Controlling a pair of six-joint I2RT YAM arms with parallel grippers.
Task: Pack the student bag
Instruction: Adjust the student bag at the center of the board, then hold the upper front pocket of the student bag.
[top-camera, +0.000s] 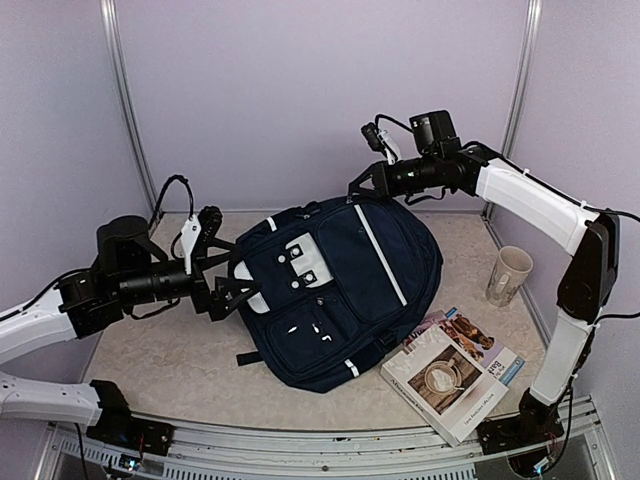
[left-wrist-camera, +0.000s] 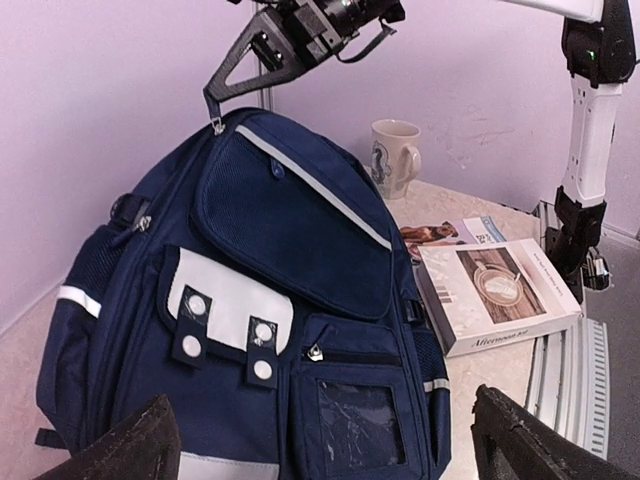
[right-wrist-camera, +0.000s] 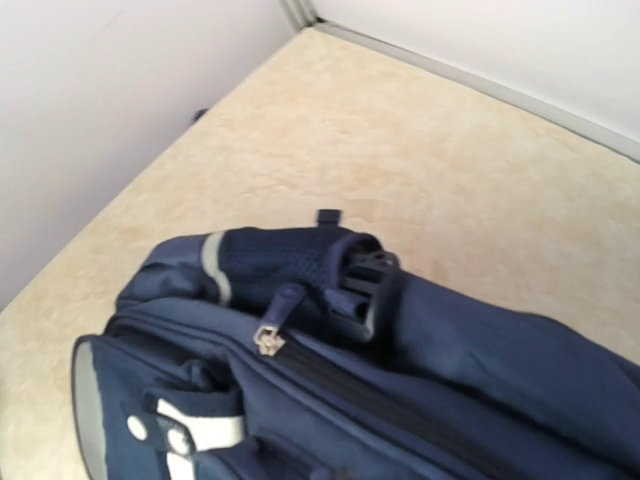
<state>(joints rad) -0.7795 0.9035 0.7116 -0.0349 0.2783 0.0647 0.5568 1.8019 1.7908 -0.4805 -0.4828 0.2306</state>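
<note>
Grippers: left gripper (top-camera: 236, 288) was released, fingers spread wide and empty; right gripper (top-camera: 358, 186) was clenched.
Reach: left sat at 9 o'clock of the student bag (top-camera: 340, 290), just beside its white patch (left-wrist-camera: 228, 305); right hung at 12 o'clock, gripping the zip pull (left-wrist-camera: 217, 126).
Bag: lay front-up mid-bench (top-camera: 170, 360), main zip apparently closed.
Risk: tugging the pull with the bag unpinned would likely drag the soft fabric along, or the small tab could slip free.
Around: book (top-camera: 445, 380) at 4 o'clock, overlapping a magazine (top-camera: 470, 333); mug (top-camera: 510, 272) at 3 o'clock.
Obstruction: the closed zip blocked packing; the bag lay between left gripper and book.
</note>
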